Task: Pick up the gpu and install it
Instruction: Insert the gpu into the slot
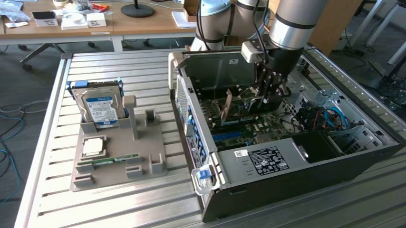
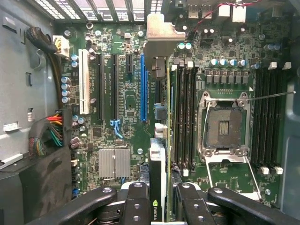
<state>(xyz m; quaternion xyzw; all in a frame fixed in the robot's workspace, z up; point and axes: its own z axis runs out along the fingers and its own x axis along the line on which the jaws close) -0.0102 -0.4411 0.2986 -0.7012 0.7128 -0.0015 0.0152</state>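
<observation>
The black two-fingered gripper [image 1: 269,93] pinches the gpu [image 1: 246,100], a flat green circuit card with black fan and silver end bracket, edge-on inside an open black metal computer tower [image 1: 355,161]. In the wrist view the gpu [image 2: 158,161] stands between the long blue expansion slot [image 2: 143,86] and the black memory slots [image 2: 183,117] of the green motherboard [image 2: 117,93]; bare board lies on both sides. On the exterior view's left, a grey plastic holder [image 1: 149,164] carries a silver hard drive with blue-white label [image 1: 101,107] and a slim green RAM stick [image 1: 114,160]. Both rest on a slatted aluminium table [image 1: 95,204]; wooden desks [image 1: 127,23] stand behind.
</observation>
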